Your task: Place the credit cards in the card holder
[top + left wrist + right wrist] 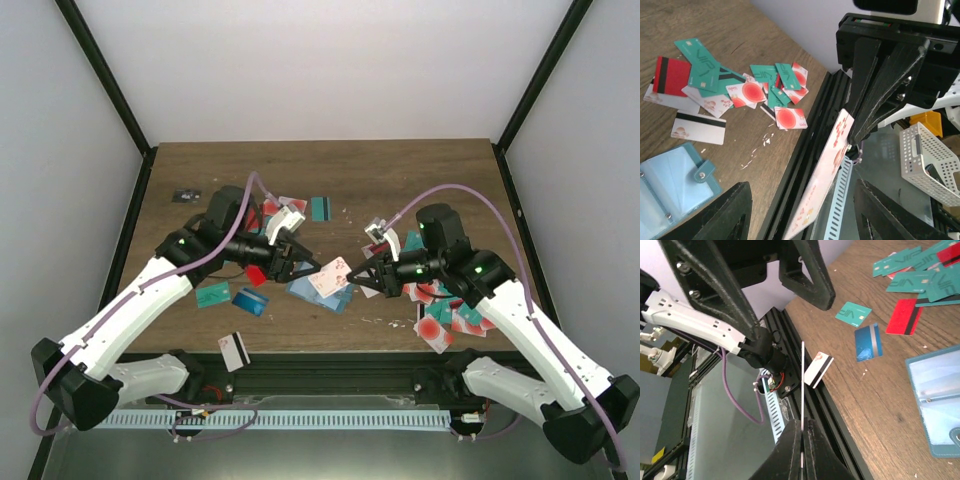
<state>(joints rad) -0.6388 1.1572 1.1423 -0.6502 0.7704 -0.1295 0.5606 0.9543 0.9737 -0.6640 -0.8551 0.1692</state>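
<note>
Wooden table [420,180] strewn with credit cards [445,318] both sides of open card holder [303,291]; right gripper [356,277] clamps white-red card [331,276] high above holder; left gripper [306,266], jaws wide, straddles it; likely handover; next, left must close squarely.

Your right gripper [802,435] pinches a card [802,385], seen edge-on as a thin pale line, jaws closed on its lower end. Above it the left gripper [790,310] hangs with its black jaws spread wide, clear of the card's top. Across the table [880,405] lie a teal card [853,312], a blue card [868,341] and a red card [904,316], while a white striped card [818,369] sits at the table's edge. More teal cards [920,270] crowd the far corner. The open holder [935,390] fills your lower right, and a purple cable [726,385] loops at left.
</note>
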